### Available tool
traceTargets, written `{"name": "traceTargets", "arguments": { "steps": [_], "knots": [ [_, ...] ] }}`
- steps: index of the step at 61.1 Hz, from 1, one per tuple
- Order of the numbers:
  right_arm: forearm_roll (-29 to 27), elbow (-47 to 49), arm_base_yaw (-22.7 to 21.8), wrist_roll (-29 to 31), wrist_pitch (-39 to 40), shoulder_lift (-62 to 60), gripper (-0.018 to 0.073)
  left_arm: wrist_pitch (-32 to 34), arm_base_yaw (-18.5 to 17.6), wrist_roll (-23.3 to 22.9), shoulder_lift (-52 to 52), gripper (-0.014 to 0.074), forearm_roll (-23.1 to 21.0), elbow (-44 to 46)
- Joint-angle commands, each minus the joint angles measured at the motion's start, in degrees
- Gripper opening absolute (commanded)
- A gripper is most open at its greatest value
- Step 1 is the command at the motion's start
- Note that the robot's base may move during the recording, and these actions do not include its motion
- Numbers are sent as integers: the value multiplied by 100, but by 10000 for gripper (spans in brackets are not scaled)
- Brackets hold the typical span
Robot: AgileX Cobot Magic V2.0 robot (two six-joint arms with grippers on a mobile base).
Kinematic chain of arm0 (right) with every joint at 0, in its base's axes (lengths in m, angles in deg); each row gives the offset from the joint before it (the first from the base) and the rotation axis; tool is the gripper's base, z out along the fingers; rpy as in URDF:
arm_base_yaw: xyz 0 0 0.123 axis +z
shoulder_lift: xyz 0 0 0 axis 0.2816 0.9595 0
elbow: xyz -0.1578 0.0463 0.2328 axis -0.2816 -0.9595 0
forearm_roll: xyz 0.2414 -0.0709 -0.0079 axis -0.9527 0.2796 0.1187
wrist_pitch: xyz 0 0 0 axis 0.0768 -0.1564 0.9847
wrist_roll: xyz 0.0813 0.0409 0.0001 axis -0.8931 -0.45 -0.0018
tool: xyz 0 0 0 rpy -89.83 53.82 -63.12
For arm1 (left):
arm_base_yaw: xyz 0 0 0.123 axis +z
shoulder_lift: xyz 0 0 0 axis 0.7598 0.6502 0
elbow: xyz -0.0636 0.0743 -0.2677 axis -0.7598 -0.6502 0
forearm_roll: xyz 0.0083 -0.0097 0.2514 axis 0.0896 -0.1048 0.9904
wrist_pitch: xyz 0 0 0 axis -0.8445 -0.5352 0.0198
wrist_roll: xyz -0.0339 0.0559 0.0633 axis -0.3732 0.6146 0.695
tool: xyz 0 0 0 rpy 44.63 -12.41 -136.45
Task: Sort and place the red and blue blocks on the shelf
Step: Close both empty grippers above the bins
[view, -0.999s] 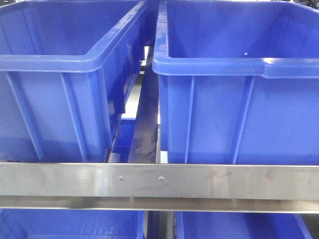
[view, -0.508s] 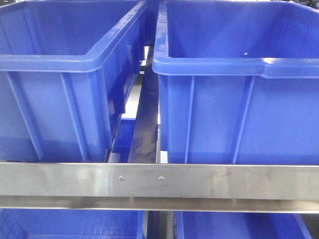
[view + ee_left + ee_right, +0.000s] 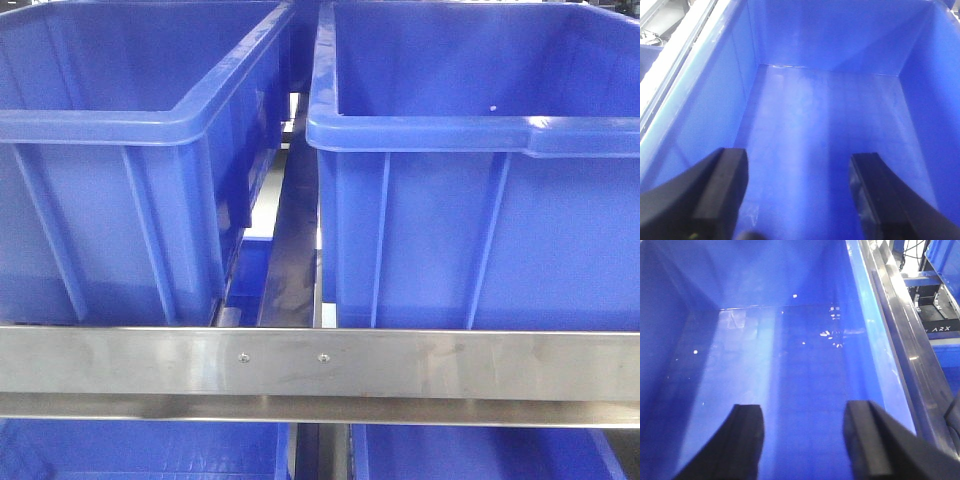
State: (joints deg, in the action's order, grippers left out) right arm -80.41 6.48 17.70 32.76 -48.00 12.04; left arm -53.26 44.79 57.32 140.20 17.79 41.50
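Both the left gripper (image 3: 797, 195) and right gripper (image 3: 802, 440) hang with fingers wide and empty over blue crates (image 3: 150, 120), so I judge the blocks, not visible, must be fetched next.

Bright overhead light; glare streak on front rail (image 3: 320, 362); wrist views soft, blue-saturated, tools blurred.

My left pincer (image 3: 797, 192) hangs inside a large blue plastic crate (image 3: 840, 45), its two black fingers (image 3: 722, 187) spread wide with only the crate's smooth floor between them. A pale rail (image 3: 675, 55) borders the crate's left rim.
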Motion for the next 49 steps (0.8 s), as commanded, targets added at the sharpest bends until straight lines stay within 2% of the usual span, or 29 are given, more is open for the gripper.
{"name": "traceTargets", "arguments": {
  "steps": [1, 13, 15, 33, 49],
  "knots": [
    [74, 222, -7, 72, 528, -77, 301, 446, 5, -30, -78, 398, -13, 214],
    [74, 222, -7, 67, 522, -77, 64, 424, 5, -30, -78, 112, -13, 214],
    [74, 222, -7, 67, 522, -77, 40, 424, 5, -30, -78, 125, -13, 214],
    [74, 222, -7, 67, 500, -191, 55, -55, 5, -30, -223, 123, -13, 214],
    [74, 222, 53, 67, 247, -645, 55, -212, 5, -30, -881, 123, -13, -44]
  ]
}}
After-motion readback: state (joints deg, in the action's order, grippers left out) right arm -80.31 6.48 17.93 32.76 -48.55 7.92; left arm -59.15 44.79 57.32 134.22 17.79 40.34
